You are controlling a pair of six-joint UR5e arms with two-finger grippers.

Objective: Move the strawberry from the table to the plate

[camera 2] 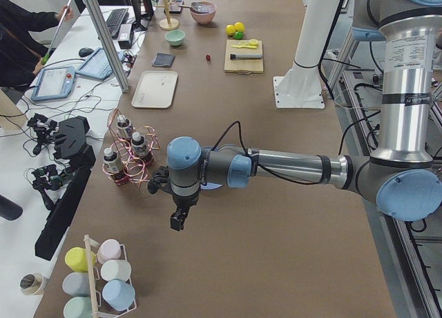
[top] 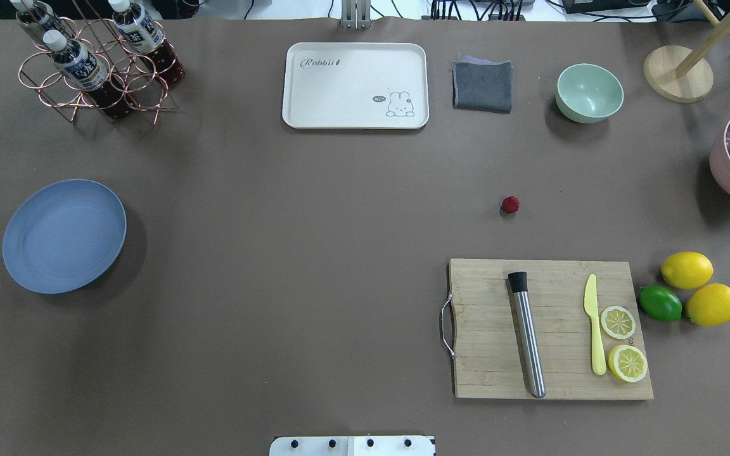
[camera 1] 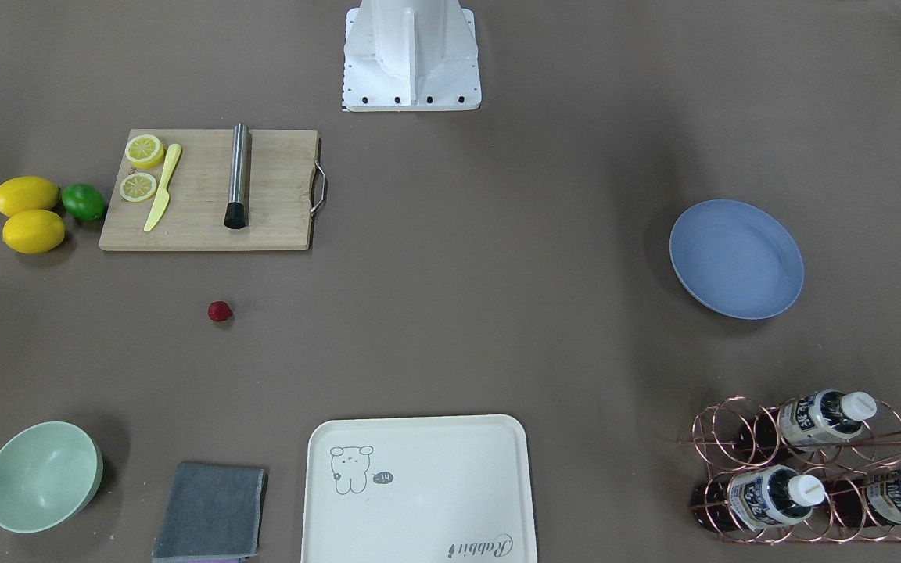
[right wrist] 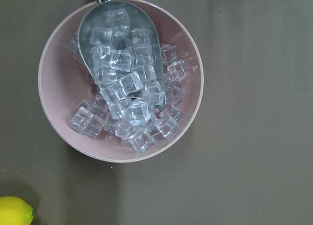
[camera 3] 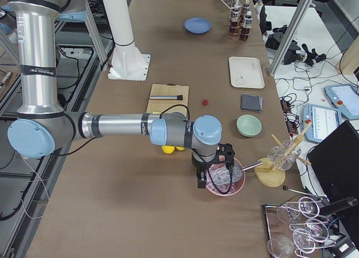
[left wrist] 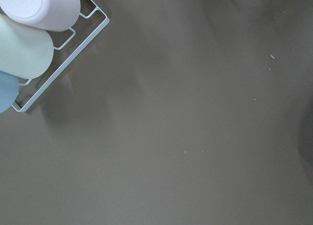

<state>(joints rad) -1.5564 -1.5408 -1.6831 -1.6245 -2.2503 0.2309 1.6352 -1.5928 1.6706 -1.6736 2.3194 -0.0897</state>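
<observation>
The strawberry (top: 510, 204) (camera 1: 219, 311), small and dark red, lies on the brown table (top: 314, 221) just beyond the cutting board. The blue-grey plate (top: 64, 235) (camera 1: 736, 258) sits with nothing on it far across the table on my left side. My left gripper (camera 2: 178, 220) hangs past the plate near the table's left end, seen only in the exterior left view. My right gripper (camera 3: 200, 179) hovers over a pink bowl of ice at the right end, seen only in the exterior right view. I cannot tell whether either is open or shut.
A wooden cutting board (top: 549, 329) carries a steel muddler, a yellow knife and lemon slices. Lemons and a lime (top: 658, 301) lie beside it. A cream tray (top: 355, 85), grey cloth (top: 482, 85), green bowl (top: 589, 92) and bottle rack (top: 96, 66) line the far edge. The pink ice bowl (right wrist: 120, 78) holds a scoop.
</observation>
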